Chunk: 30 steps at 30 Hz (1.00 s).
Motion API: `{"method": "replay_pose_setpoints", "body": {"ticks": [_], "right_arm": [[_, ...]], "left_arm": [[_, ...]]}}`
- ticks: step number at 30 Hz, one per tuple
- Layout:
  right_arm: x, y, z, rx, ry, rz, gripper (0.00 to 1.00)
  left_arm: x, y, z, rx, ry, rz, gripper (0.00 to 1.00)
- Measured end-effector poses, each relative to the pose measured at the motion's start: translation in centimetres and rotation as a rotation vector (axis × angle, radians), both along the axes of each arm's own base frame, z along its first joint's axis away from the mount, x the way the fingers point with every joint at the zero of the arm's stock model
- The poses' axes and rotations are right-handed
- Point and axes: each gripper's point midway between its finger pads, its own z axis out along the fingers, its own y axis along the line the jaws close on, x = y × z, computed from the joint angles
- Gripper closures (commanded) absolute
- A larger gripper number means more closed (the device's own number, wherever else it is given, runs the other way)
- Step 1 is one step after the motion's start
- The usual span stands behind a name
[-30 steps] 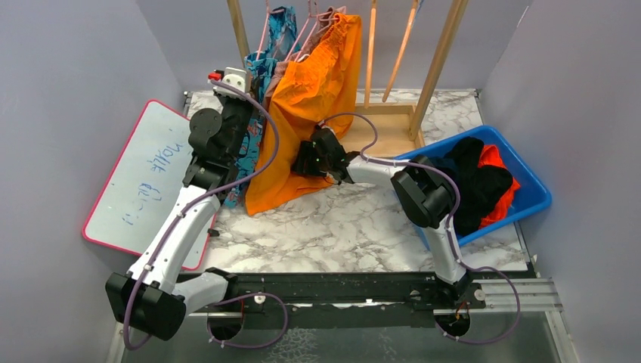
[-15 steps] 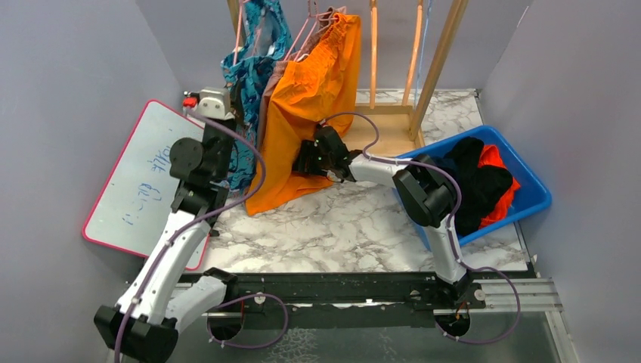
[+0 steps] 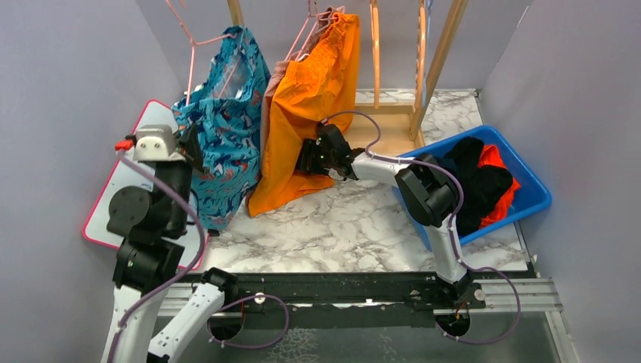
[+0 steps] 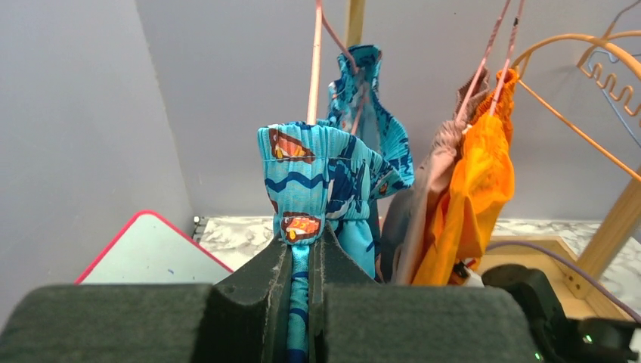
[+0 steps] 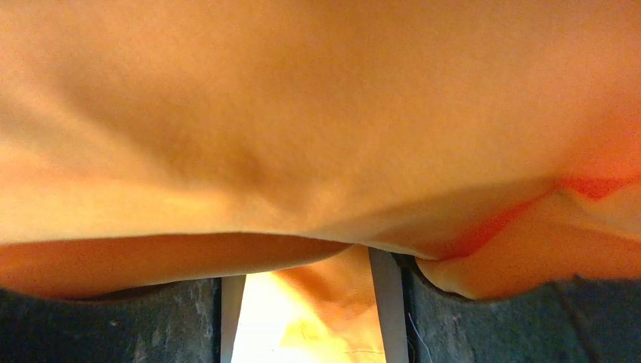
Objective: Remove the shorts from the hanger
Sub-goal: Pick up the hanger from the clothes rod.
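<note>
Tightly clamped on the elastic waistband of the blue cartoon-print fabric shorts [image 3: 223,147], the left hand [image 4: 306,246] holds them at centre left of the overhead frame, their far end hanging from a thin pink wire hanger [image 3: 189,47]. The right hand [image 3: 306,159] presses into the bright orange fabric shorts [image 3: 310,94] hanging at centre above the marble-patterned bench [image 3: 363,219]; whether it grips them cannot be told.

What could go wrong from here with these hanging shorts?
1. The left pincer is shut on the waistband of the blue print shorts, which hang on the pink hanger; pulling may drag the hanger off instead.
2. The orange shorts fill the right wrist view, so the right pincer may grab a bad fold or snag fabric.
</note>
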Motion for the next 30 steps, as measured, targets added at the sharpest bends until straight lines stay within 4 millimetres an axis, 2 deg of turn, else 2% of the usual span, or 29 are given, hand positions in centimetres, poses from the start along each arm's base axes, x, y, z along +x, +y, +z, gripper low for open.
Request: {"method": "replay_pose_setpoints", "body": {"ticks": [6,10,13,16,22,25,27,30], "right_arm": [[-0.1,-0.2,0.2,0.006,0.009,0.014,0.38],[-0.3,-0.3,0.2,0.007,0.013,0.033,0.36],[-0.3,-0.4,0.2,-0.001,0.017,0.037,0.36],[-0.3,-0.5,0.3,-0.007,0.022,0.038,0.36],[-0.4,-0.7,0.6,-0.007,0.031,0.043,0.35],[-0.7,-0.8,0.8,-0.007,0.030,0.048,0.34],[-1.0,-1.1,1.1,-0.007,0.032,0.051,0.34],[-1.3,-1.3,1.7,0.003,0.032,0.059,0.34]], "left_arm": [[-3.6,-0.6,-1.5,0.009,0.026,-0.104,1.00],[-4.3,-0.4,-3.8,-0.011,0.081,-0.110,1.00],[-4.6,0.8,-5.2,-0.040,0.161,-0.048,1.00],[-5.4,1.2,-4.6,-0.033,0.205,-0.039,1.00],[-8.3,0.5,-1.0,-0.031,0.203,-0.131,1.00],[-9.2,0.4,0.5,-0.022,0.283,-0.148,1.00],[-8.8,0.1,0.3,-0.018,0.335,-0.154,1.00],[-8.6,-0.4,-2.4,0.003,0.455,-0.168,1.00]]}}
